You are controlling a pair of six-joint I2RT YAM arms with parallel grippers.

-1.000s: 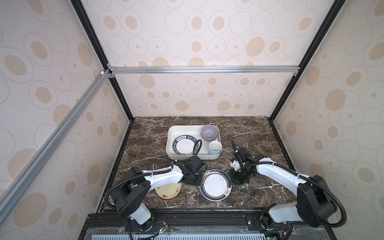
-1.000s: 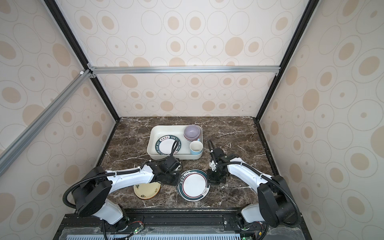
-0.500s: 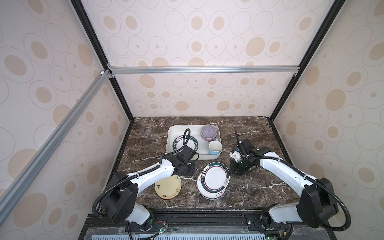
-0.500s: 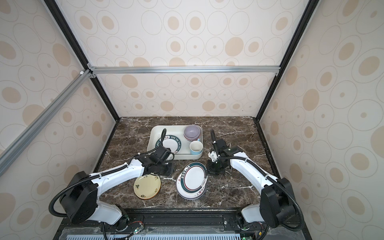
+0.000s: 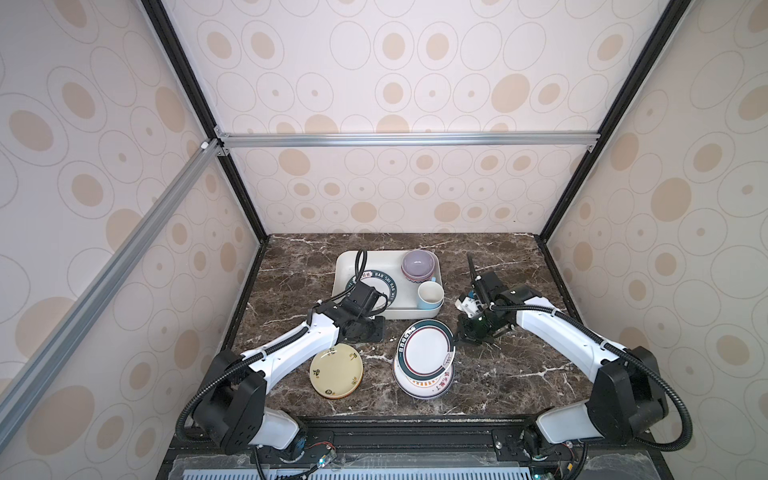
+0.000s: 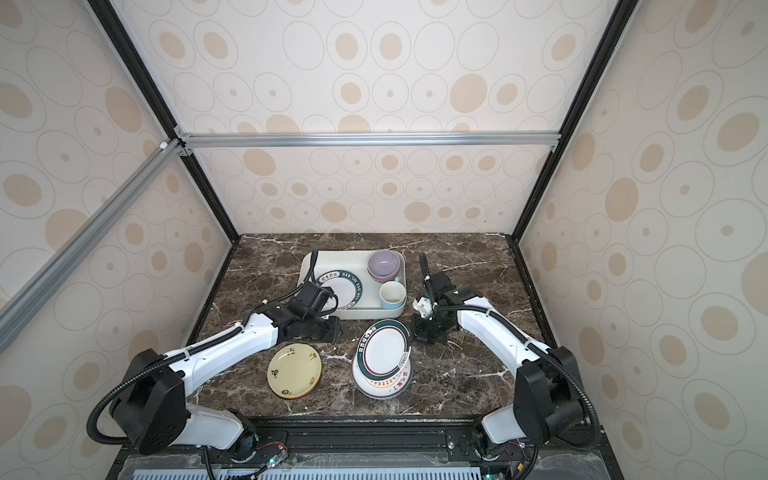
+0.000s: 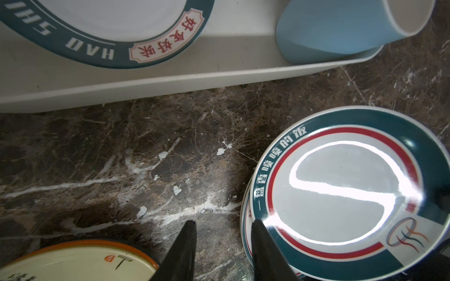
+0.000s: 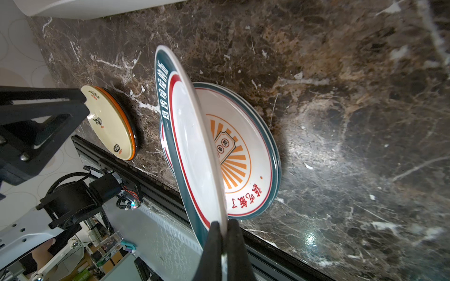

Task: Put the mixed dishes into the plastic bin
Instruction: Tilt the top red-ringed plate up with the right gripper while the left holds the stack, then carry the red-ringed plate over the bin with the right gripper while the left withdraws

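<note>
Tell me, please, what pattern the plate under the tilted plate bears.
An orange sunburst, clearest in the right wrist view.

— Bright enough?
— Yes. Both top views are sharp and evenly lit from above, with short soft shadows on the marble table (image 5: 498, 374) at lower centre.
— Any glare?
— A white streak burns across the green-rimmed plate (image 7: 341, 189) in the left wrist view. The right gripper (image 8: 224, 222) sits close to its lens, slightly blurred.

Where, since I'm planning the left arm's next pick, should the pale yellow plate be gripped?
Pinch the pale yellow plate at its far rim, nearest the open left gripper, coming from above with one finger inside. It lies flat, and its lip seems raised off the table.
</note>
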